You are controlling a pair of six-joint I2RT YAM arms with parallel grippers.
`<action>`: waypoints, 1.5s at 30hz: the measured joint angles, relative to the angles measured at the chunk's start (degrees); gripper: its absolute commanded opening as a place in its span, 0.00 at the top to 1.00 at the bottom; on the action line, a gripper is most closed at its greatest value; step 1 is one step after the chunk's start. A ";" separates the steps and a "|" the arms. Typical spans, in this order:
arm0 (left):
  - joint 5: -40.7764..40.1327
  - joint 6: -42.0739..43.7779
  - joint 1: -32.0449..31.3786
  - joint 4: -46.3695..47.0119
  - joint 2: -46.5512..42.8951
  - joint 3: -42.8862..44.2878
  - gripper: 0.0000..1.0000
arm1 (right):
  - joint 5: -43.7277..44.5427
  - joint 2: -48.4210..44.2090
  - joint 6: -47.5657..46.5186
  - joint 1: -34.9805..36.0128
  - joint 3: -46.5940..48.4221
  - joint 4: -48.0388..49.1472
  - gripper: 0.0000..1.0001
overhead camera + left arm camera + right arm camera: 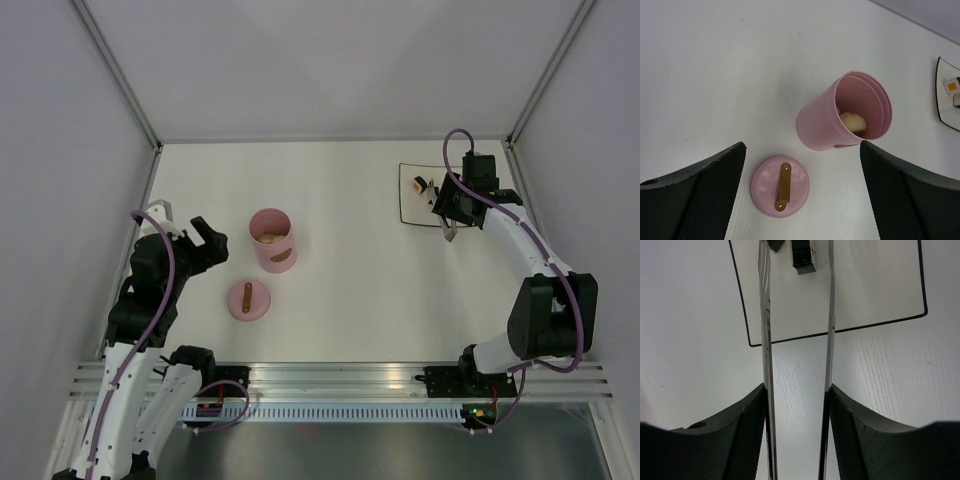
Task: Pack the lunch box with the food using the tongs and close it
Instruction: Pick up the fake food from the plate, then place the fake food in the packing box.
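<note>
The pink lunch box (pixel 272 240) stands open left of centre, and beige food (pixel 852 121) lies inside the lunch box (pixel 840 122). Its pink lid (pixel 248 300) lies flat in front of it, brown handle up. My left gripper (pixel 205 242) hangs open above the lid (pixel 780 186) and the pot, holding nothing; in the left wrist view that gripper (pixel 802 146) frames both. My right gripper (pixel 445 207) is part open, holding the silvery tongs (pixel 765 340), whose arms stand apart and reach over the plate. A white and dark food piece (pixel 802 255) lies between the tips.
The square white dark-edged plate (pixel 405 208) sits at the back right with small food pieces (pixel 415 184) on it. In the right wrist view the plate (pixel 865 285) fills the upper half. Walls with metal posts close the table on three sides.
</note>
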 measured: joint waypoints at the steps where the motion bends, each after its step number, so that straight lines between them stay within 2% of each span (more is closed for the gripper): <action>1: 0.00 0.00 0.00 0.02 0.04 0.00 0.00 | -0.02 0.42 -0.09 0.00 -0.04 0.04 0.43; 13: 0.02 0.02 0.00 0.02 0.46 0.00 0.00 | 1.14 4.85 -0.83 0.00 -0.04 2.16 0.47; 16: 0.02 0.02 0.00 0.00 0.81 0.00 0.00 | 1.22 6.12 -0.83 0.00 -0.04 3.17 0.53; 19: 0.02 0.02 0.00 0.00 1.14 0.00 0.00 | 1.29 7.48 -1.03 0.00 -0.04 3.96 0.65; 20: 0.02 0.02 0.00 0.02 1.16 0.00 0.00 | 1.36 7.87 -1.16 0.00 -0.02 4.04 0.72; 25: 0.02 0.02 0.00 0.00 1.51 0.00 0.00 | 1.51 8.76 -1.51 0.04 0.59 3.52 0.88; 31: 0.04 0.02 0.00 0.02 1.53 0.00 0.00 | -0.13 6.16 -1.49 0.04 3.65 0.17 0.97; 35: 0.09 0.02 0.00 0.02 1.40 0.00 0.00 | -2.99 1.77 -1.49 0.61 9.16 -3.87 0.98; 39: 0.20 0.02 0.00 0.00 0.87 0.00 0.00 | -3.69 -0.20 -1.68 5.16 17.49 -6.86 0.97; 45: 1.05 0.02 0.00 0.02 0.17 0.00 0.00 | -6.78 -0.28 -1.16 21.70 25.64 -8.66 0.97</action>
